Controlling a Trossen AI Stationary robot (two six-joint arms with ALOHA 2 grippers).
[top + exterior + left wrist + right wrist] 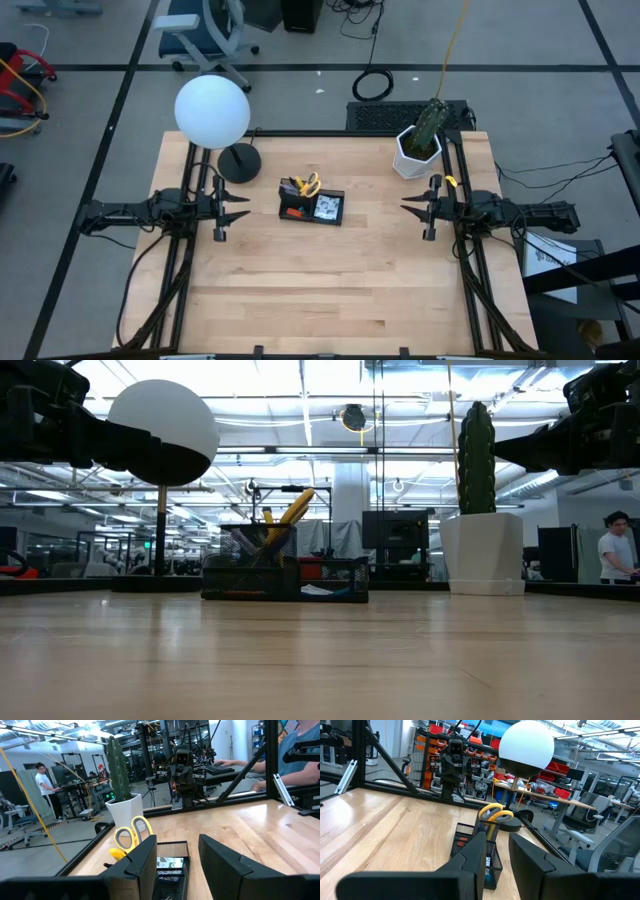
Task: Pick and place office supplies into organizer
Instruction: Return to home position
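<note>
The black mesh organizer [312, 205] stands on its base at the middle of the wooden table. Yellow-handled scissors [308, 184] stand in its taller cup section, handles up [495, 814]; they lean on the cup's rim. Small items lie in the lower tray section, among them a red piece [462, 840]. My left gripper [243, 207] hovers level at the table's left side, open and empty, pointing at the organizer. My right gripper [407, 207] hovers level at the right side, also open and empty.
A lamp with a white globe [212, 110] and a round black base [239, 162] stands at the far left. A cactus in a white pot [418, 150] stands at the far right. Bare wood lies toward the near edge. People are in the room beyond.
</note>
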